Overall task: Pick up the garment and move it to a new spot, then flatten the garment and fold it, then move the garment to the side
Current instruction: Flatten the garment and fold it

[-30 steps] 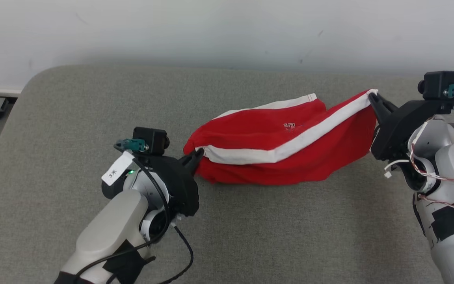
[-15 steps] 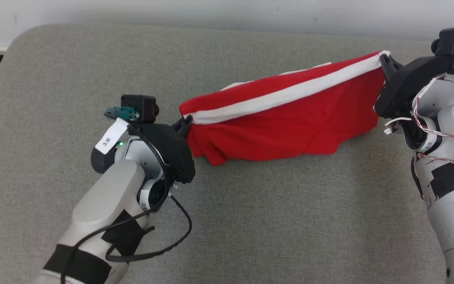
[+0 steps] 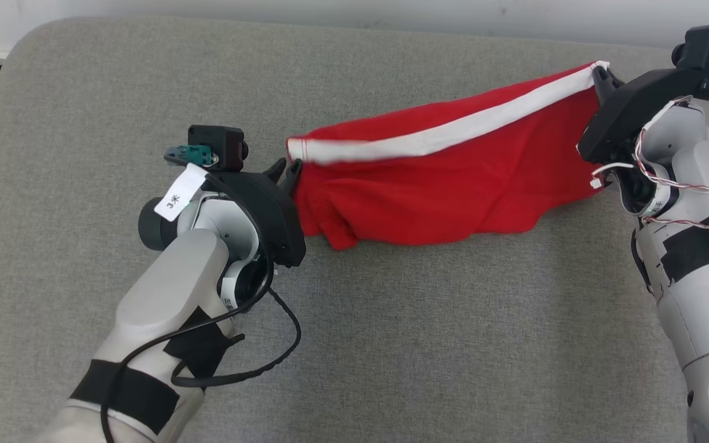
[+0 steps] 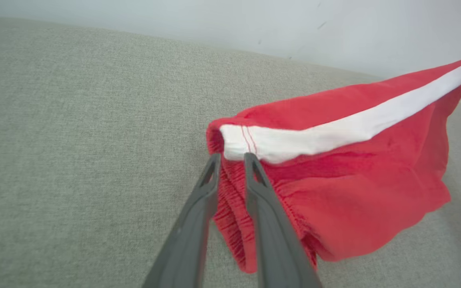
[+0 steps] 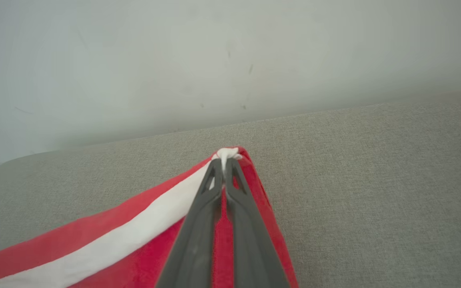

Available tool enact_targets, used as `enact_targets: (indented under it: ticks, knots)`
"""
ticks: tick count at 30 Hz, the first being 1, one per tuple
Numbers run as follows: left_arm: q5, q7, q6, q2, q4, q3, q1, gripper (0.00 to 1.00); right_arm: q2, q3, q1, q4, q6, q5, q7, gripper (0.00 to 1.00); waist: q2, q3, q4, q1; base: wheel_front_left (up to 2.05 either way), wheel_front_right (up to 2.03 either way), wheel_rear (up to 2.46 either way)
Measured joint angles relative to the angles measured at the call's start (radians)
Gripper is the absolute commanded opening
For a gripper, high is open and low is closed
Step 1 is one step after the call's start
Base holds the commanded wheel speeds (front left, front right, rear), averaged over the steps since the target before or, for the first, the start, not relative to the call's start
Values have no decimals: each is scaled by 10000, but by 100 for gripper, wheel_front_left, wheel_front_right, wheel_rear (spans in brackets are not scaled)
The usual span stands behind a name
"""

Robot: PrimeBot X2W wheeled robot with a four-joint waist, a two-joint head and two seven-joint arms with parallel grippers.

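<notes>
Red garment spans the grey pad's far half, long axis left-to-right; right gripper pinches its raised far-right corner, left gripper sits jaws slightly parted at its pad-centre end.

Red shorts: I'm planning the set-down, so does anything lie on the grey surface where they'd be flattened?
Nothing visible does: no object lies on the grey surface beneath or in front of the red shorts.

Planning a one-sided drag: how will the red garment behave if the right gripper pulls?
Likely floppy: the red garment sags in folds. Probably light: the right gripper holds its corner up by a pinch. It may bunch on the textured grey surface.
</notes>
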Motion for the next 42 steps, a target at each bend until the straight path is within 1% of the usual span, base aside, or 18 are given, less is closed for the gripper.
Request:
enact_targets:
  ticks: [1,2,3,4,5,6,7,8,11,15,18,24,28,36,42]
  knots:
    - [17,-17,-13,-10,69,-21,-35,35,23,0,-85,125,8,2,-48,0,0,8,10,0,0,0,0]
    - [36,-21,-21,-15,155,-44,-82,36,33,6,-133,184,38,2,-111,0,0,12,19,-1,0,0,0]
    - [40,-27,-88,-17,207,-50,-128,39,48,8,-206,276,46,2,-174,0,0,16,30,-1,0,0,0]
    - [40,-94,-86,-21,251,-67,-153,47,61,15,-308,403,75,4,-222,0,0,20,41,-1,0,0,0]
    - [42,-107,-88,-27,286,-81,-158,47,67,19,-382,476,132,4,-282,0,1,21,54,-1,0,0,0]
    - [42,-148,-88,-35,328,-98,-159,78,84,0,-477,560,134,21,-364,0,0,22,66,-1,0,0,0]
    - [54,-213,-90,-50,384,-125,-163,98,90,-8,-556,614,153,29,-472,100,0,22,81,-1,0,0,0]
    - [56,-230,-98,-59,439,-151,-177,100,90,-12,-635,688,217,31,-612,100,0,22,101,-1,0,0,0]
    - [56,-314,-161,-75,546,-222,-281,100,40,-12,-754,922,295,15,-901,100,0,3,201,-1,0,0,0]
    - [54,-470,-226,-79,686,-263,-331,100,-36,19,-779,1325,297,-69,-1308,100,0,-54,327,-1,0,0,0]
    - [50,-702,-293,-79,853,-349,-287,100,-290,-10,-782,1641,426,-92,-1691,100,0,-174,421,-1,0,0,0]
    - [21,-805,-840,-79,1012,-662,541,100,-460,150,-241,1950,903,-117,-1942,100,-1,-535,474,-1,0,0,0]
    - [21,-894,-1062,-77,1141,-936,994,100,-740,376,377,2207,1005,-477,-2048,100,-2,-894,444,-2,0,0,0]
    - [-52,-976,-1154,-65,1093,-1429,1802,100,-798,855,1301,2568,1179,-794,-2096,100,-2,-1647,167,-4,0,0,0]
    - [-197,-963,-1156,-77,345,-1893,2031,100,-826,610,1842,2759,1208,-662,-2096,100,-3,-1831,-127,-4,0,0,0]
